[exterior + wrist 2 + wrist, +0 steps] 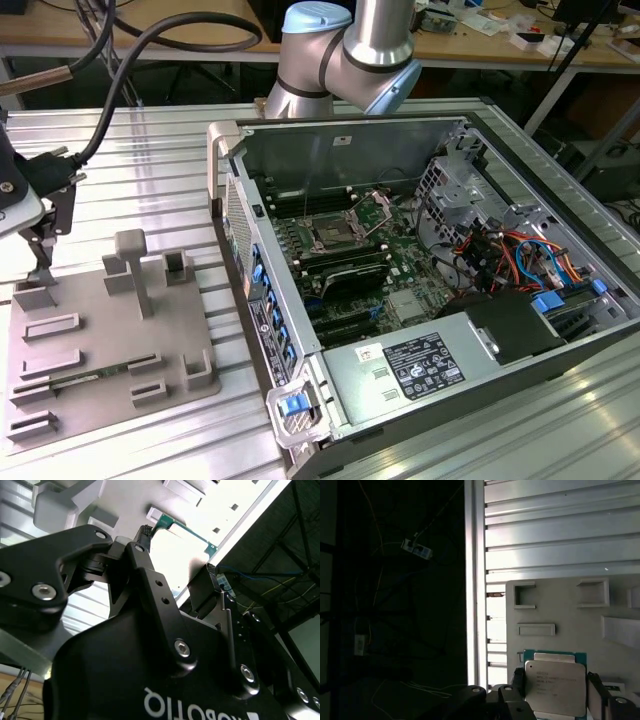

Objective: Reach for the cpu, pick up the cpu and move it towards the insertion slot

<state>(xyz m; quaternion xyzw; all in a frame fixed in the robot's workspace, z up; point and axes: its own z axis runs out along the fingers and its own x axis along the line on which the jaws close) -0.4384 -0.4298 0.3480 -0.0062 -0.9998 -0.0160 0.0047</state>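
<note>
The cpu (555, 687), a flat silvery square on a green board, sits between my gripper's fingers in both wrist views. In the first wrist view a dark finger (517, 680) lies against one edge of it and the other finger presses the opposite edge. My gripper (555, 686) is shut on the cpu (182, 547) just above the grey fixture plate (570, 605). In the exterior view the gripper (42, 270) hangs over that plate's far corner at the exterior view's left. The insertion slot (330, 237), steel-framed with a dark centre, lies inside the open computer case, far off to the exterior view's right.
The grey fixture plate (110, 340) carries several raised holders and a tall post (132, 262). The open computer case (420, 250) has a high side wall facing the plate, with a power supply (420, 365) and cables inside. The ribbed metal table's edge (475, 580) runs close by the gripper.
</note>
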